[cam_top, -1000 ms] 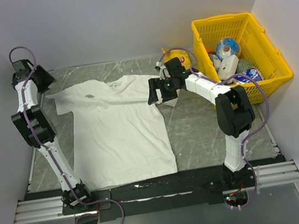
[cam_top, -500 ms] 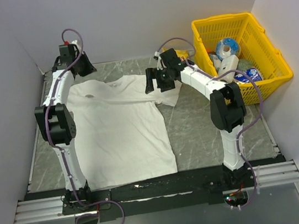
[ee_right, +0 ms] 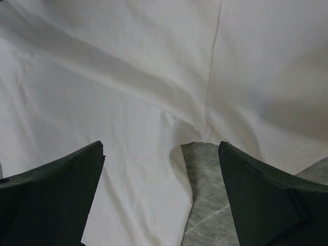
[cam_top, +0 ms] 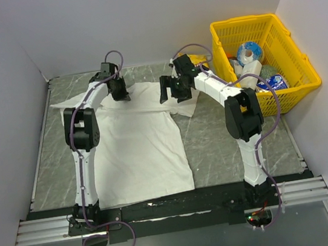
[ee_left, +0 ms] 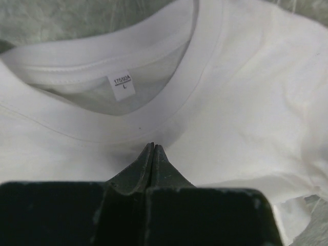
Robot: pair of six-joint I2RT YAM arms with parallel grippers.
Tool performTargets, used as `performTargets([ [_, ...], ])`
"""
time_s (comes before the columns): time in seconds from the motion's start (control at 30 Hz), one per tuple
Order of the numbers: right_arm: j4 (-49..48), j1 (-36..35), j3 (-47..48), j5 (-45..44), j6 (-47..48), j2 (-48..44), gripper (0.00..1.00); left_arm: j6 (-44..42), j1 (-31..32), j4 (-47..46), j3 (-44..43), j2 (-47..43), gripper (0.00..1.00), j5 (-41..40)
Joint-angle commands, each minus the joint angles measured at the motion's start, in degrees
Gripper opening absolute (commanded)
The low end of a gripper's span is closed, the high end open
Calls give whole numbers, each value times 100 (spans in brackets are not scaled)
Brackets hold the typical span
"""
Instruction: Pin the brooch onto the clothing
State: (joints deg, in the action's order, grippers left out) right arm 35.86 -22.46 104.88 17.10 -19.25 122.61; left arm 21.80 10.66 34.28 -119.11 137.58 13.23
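the white t-shirt (cam_top: 136,145) lies flat on the table (cam_top: 228,144), collar (ee_left: 200,77) at its 12 o'clock edge; the brooch shows nowhere. best to work on one taut layer under the collar. the left gripper (ee_left: 154,148) is fully closed, tips on the cloth just below the collar band; whether fabric is caught i cannot tell. the right gripper (ee_right: 160,146), at 2 o'clock over the sleeve (ee_right: 256,61), gapes wide, holding nothing.

seen from above, the left claw (cam_top: 120,95) hides part of the t-shirt's (cam_top: 133,145) collar.

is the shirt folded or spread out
Spread out: the white T-shirt lies flat on the table, sleeves out to both sides, a long fold across the chest.
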Motion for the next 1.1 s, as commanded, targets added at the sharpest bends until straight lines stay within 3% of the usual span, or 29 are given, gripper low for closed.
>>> performTargets([
  [0.0, 9, 66, -3, -67, -88, -140, 100, -36, 68, 184, -271, 84, 1, -286],
  [0.37, 158, 382, 41, 65, -26, -219, 100, 26, 165, 887, -1430, 1209, 1, -1007],
  [0.9, 194, 655, 120, 267, 52, -352, 100, 1115, 209, -176, -2319, 1667, 1, -1121],
  [1.07, 281, 664, 129, 267, 149, -334, 100, 1457, 200, -667, -2459, 1895, 4, -701],
])
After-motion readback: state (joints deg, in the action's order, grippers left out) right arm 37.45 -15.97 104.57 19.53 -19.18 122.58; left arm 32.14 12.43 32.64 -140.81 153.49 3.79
